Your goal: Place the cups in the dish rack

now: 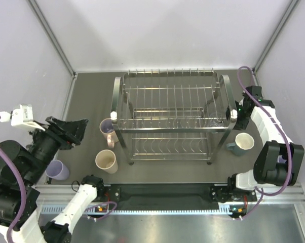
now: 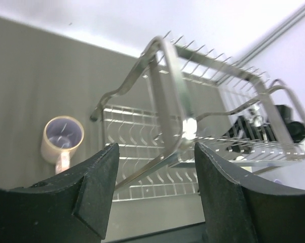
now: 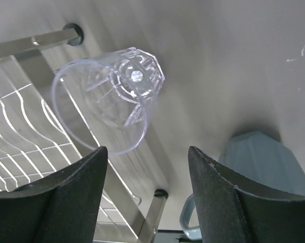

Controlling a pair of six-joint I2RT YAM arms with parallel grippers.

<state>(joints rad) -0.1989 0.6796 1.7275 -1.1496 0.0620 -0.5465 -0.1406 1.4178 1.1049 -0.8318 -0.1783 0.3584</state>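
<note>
**Top view:** The dish rack (image 1: 116, 98) is seen at the middle of the dark table (image 1: 91, 96), with most of the cups not yet loaded. The pink handled mug (image 1: 108, 130) stands just beside its left frame, and the beige tumbler (image 1: 106, 161) nearer the table's near edge. A lavender tumbler (image 1: 57, 169) is set well to the left, and the teal mug (image 1: 242, 143) by the rack's right front leg. The left gripper (image 1: 80, 130) is held high above the table, left of the pink handled mug. The right gripper (image 1: 234, 115) is held at the rack's right frame; whether it touches cannot be told.

**Left wrist view:** The left gripper (image 2: 156, 152) is shown with its jaws apart and nothing between them. The rack's tube frame (image 2: 167, 76) is caught in the gap, while the pink handled mug (image 2: 64, 136), its inside showing lavender, is left off to one side. If the jaws were advanced on this line, the frame rather than the mug would likely be met and the rack shoved.

**Right wrist view:** The right gripper (image 3: 146, 152) is likewise shown spread and empty. The clear glass (image 3: 112, 101) is seen standing upright on the table at the rack's right end. The teal mug (image 3: 264, 157) is seen lower right. A round glass standing on the table could be knocked over by a glancing finger. Its slick wall could be lost from a shallow pinch. The teal mug, so near, could be clipped.
</note>
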